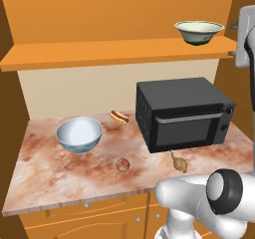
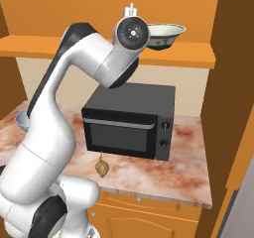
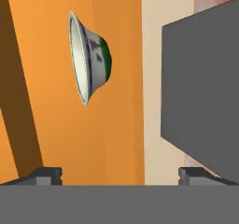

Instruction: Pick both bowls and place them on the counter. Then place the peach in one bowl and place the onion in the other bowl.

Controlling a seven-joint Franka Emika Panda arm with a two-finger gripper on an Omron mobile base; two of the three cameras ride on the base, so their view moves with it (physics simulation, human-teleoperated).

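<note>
While the white bowl [image 1: 79, 135] already stands on the counter [image 1: 60, 176], near its left edge, the cream bowl [image 1: 198, 32] is seen upright on the wooden shelf [image 1: 74, 56], toward its right end, above the microwave [image 1: 184, 114]. So one half of the first step is judged as done, and the second bowl is not yet brought down. The peach [image 1: 122, 165] is placed on the counter near the front edge, apart from the white bowl, and the onion [image 1: 180, 163] lies just in front of the microwave, also near the front edge. Neither fruit is put in a bowl yet. A small hot dog [image 1: 119, 116] is left near the back, between the white bowl and the microwave.

The gripper [image 3: 120, 177] is held up at shelf height with its jaws spread wide and nothing between them. In the hand view the cream bowl is ahead of the fingertips [image 3: 46, 175] and not touched. The grasp of this bowl is judged as the step in hand.
</note>
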